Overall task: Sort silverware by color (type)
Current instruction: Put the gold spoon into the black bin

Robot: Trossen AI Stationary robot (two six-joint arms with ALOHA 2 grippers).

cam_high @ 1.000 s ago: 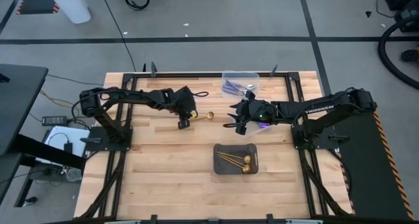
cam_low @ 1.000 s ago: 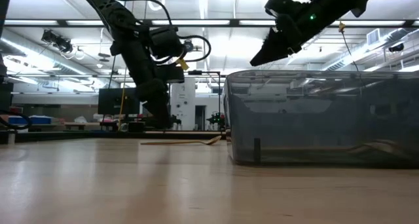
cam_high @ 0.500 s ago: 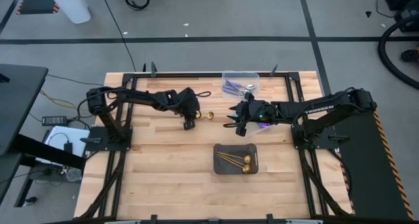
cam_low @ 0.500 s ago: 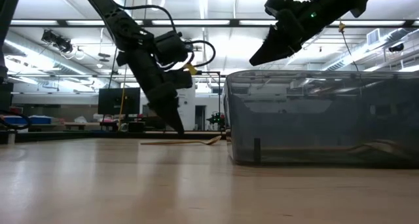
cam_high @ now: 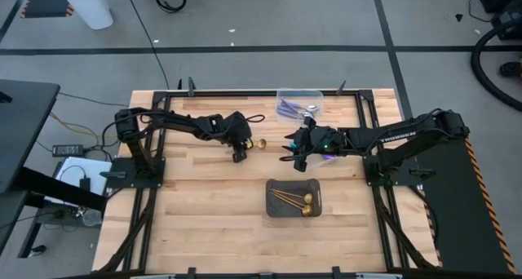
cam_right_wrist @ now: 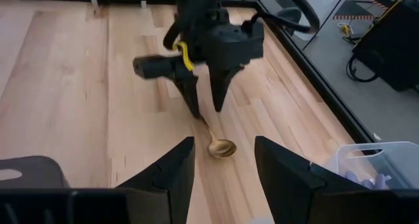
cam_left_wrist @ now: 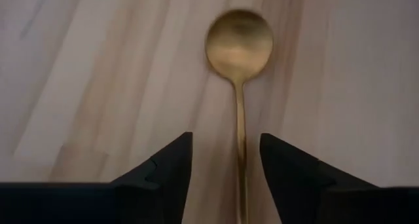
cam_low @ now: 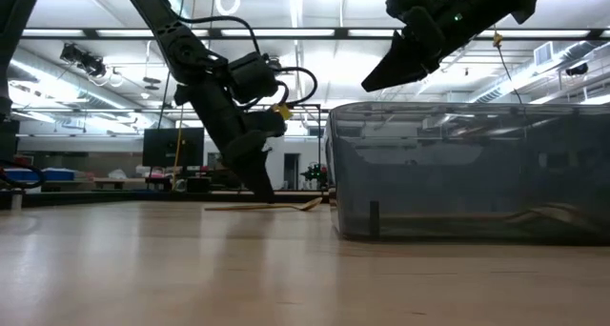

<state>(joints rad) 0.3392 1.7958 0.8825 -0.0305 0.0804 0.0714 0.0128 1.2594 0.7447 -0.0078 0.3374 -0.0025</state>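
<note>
The dark tray (cam_high: pixel 294 209) holds three gold spoons (cam_high: pixel 289 199); the clear tub (cam_high: pixel 298 103) holds lilac utensils (cam_high: pixel 288 108); one gold spoon (cam_left_wrist: pixel 238 67) lies on the counter (cam_high: pixel 196 205) between the left end effector's (cam_high: pixel 240 155) open fingers; the right end effector (cam_high: pixel 291 154) is partly open, empty.

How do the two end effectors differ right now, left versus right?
The left end effector is down at the table, fingers astride the gold spoon; the right end effector hangs above the wood with nothing between its fingers. The left points steeply down; the right is more level. Both are open.

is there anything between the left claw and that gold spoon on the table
Nothing visible. The left claw is open with its fingers either side of the gold spoon handle, on bare table.
</note>
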